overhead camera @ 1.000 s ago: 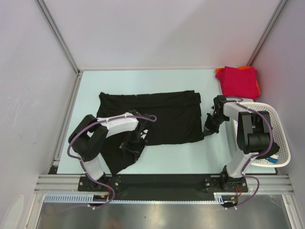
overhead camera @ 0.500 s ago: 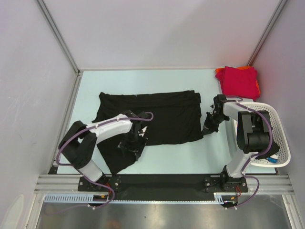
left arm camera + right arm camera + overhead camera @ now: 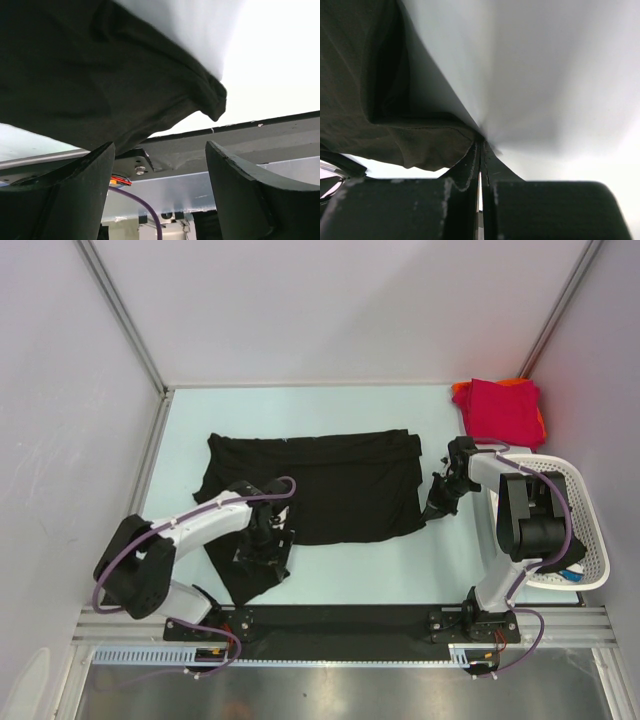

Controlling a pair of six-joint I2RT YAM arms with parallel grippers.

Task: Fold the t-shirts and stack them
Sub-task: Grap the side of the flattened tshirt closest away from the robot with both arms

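Note:
A black t-shirt (image 3: 330,485) lies spread across the middle of the table, with one flap trailing toward the near left. My left gripper (image 3: 262,552) hovers over that flap. In the left wrist view it (image 3: 160,200) is open and holds nothing, with the black cloth (image 3: 100,75) just beyond the fingertips. My right gripper (image 3: 437,502) is at the shirt's right edge. In the right wrist view it (image 3: 481,145) is shut, pinching the edge of the black cloth (image 3: 380,100). A folded crimson red t-shirt (image 3: 500,408) lies on an orange one (image 3: 541,423) at the back right.
A white lattice basket (image 3: 590,540) stands at the right edge beside the right arm. Metal frame posts and white walls close in the table on the left, back and right. The black base rail (image 3: 240,137) runs along the near edge.
My left arm has swung to the left and nearer, while its gripper has stayed over the shirt's near-left flap. The right gripper has stayed at the shirt's right edge.

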